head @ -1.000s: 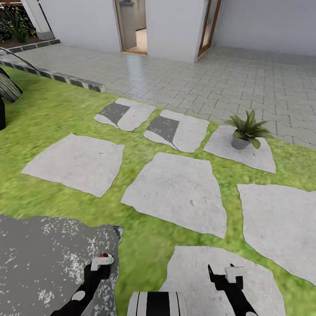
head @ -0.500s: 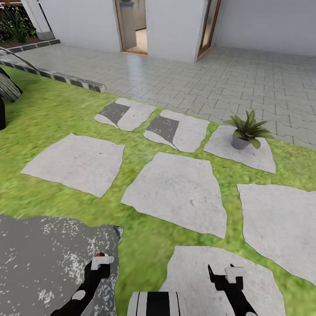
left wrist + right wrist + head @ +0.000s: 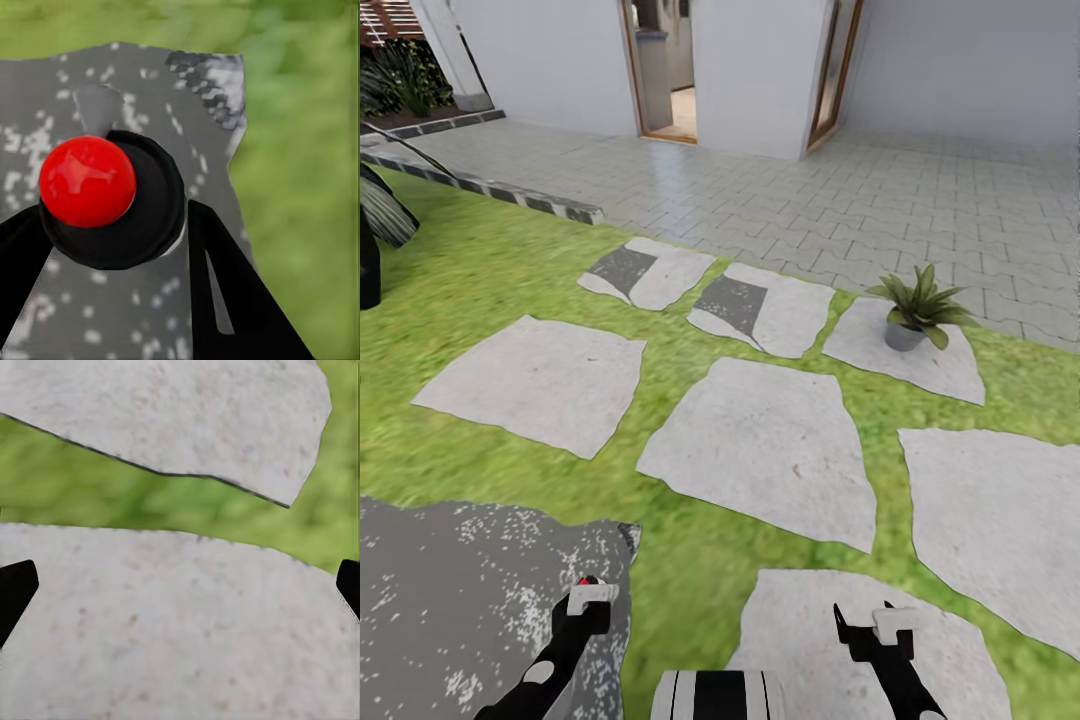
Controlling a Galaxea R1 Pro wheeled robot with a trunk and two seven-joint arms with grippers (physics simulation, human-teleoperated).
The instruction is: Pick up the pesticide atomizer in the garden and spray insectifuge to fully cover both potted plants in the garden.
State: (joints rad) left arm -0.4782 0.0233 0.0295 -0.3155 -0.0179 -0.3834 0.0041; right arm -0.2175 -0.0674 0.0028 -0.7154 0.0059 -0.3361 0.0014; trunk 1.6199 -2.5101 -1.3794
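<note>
— What's lying ahead?
— I'm seeing a potted plant (image 3: 916, 310), spiky-leaved, sitting on a rough pale stepping stone (image 3: 905, 352) beyond grass.
— Grippers?
— Right gripper (image 3: 865, 623) gaping apart; left gripper (image 3: 588, 596) clamping a red-tipped bottle (image 3: 112, 196).

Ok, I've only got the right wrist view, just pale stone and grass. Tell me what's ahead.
Observer: One potted plant stands on a stepping stone ahead and to the right, by the paving.
Operator: Give me the left arm.
Observer: The left gripper hangs over a dark speckled grey slab; a red ball sits between its fingers in its wrist view.
Operator: Now the background.
Observer: An open doorway in a white wall, beyond the paving.
</note>
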